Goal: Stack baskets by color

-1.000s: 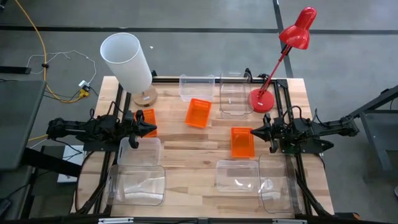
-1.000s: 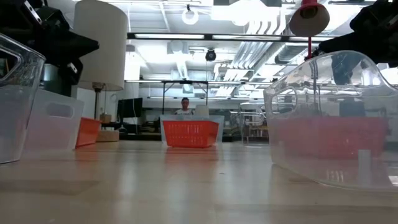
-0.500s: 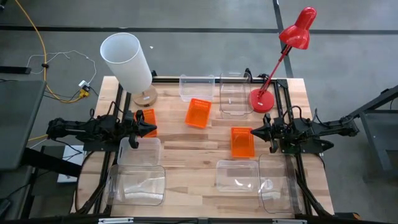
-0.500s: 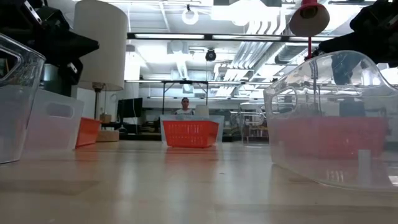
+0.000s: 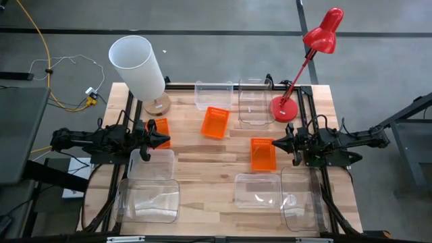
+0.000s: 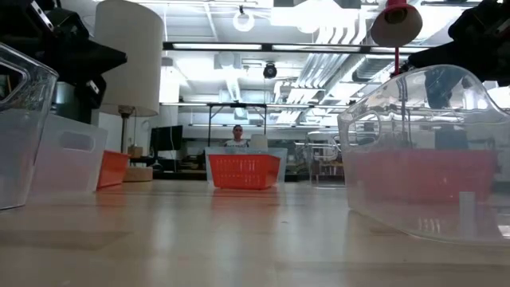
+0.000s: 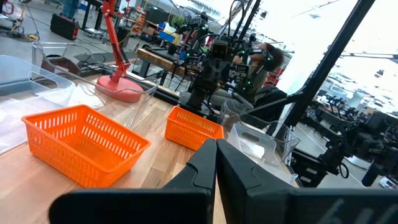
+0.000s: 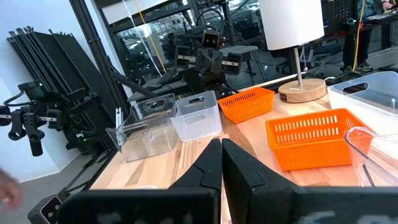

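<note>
Three orange baskets stand apart on the wooden table: one (image 5: 159, 132) by the left edge, one (image 5: 215, 122) in the middle, one (image 5: 262, 154) toward the right. Several clear bins rest on their bases: two at the far edge (image 5: 214, 94) (image 5: 253, 104), two at the near left (image 5: 150, 164) (image 5: 148, 200), two at the near right (image 5: 256, 190) (image 5: 302, 198). My left gripper (image 5: 165, 140) hovers shut and level beside the left basket. My right gripper (image 5: 273, 144) hovers shut and level beside the right basket. Both wrist views show shut fingers (image 7: 216, 149) (image 8: 221, 149) holding nothing.
A lamp with a white cylinder shade (image 5: 138, 66) stands at the far left corner on a wooden base. A red desk lamp (image 5: 284, 108) stands at the far right. Bare wood lies in the table's middle (image 5: 209, 169). A person (image 6: 237, 137) sits far behind the table.
</note>
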### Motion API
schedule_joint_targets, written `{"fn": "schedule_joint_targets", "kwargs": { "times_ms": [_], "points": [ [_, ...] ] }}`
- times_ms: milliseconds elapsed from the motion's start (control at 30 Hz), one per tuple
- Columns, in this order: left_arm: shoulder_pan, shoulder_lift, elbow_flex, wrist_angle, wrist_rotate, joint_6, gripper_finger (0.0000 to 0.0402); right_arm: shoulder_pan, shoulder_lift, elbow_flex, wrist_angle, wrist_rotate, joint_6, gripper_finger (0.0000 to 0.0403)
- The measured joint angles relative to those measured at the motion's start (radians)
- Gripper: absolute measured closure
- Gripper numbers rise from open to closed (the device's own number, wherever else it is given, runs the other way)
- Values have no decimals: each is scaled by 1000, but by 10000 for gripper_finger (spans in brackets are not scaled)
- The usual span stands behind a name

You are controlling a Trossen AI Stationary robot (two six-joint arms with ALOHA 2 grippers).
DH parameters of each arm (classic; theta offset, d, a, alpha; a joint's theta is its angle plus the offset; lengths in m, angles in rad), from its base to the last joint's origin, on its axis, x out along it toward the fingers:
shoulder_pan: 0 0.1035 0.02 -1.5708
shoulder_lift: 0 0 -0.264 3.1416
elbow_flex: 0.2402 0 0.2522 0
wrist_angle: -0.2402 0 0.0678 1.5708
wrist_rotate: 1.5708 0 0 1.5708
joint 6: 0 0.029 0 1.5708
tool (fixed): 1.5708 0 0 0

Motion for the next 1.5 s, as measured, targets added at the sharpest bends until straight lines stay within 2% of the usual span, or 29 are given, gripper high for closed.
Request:
{"fn": "schedule_joint_targets", "kwargs": {
  "times_ms": [367,433,533,667,733,800,933,1100,1200,1300,1400,1500],
  "points": [
    [0,0,0,0,0,0,402,0,0,0,0,0,-1,402],
    [0,0,0,0,0,0,402,-1,0,0,18,27,-5,402],
    [0,0,0,0,0,0,402,-2,1,0,172,62,199,402],
    [0,0,0,0,0,0,401,-1,9,0,420,179,524,402],
    [0,0,0,0,0,0,401,-1,27,2,514,194,534,402],
    [0,0,0,0,0,0,402,0,70,24,556,165,498,402],
    [0,0,0,0,0,0,401,26,232,179,614,137,393,402],
    [0,0,0,0,0,0,402,75,526,448,500,86,210,402],
    [0,0,0,0,0,0,402,95,682,610,342,68,82,402],
    [0,0,0,0,0,0,401,97,825,748,184,97,31,402],
    [0,0,0,0,0,0,402,81,940,880,30,171,102,402],
    [0,0,0,0,0,0,401,67,1033,1021,-322,229,311,402]
  ]
}}
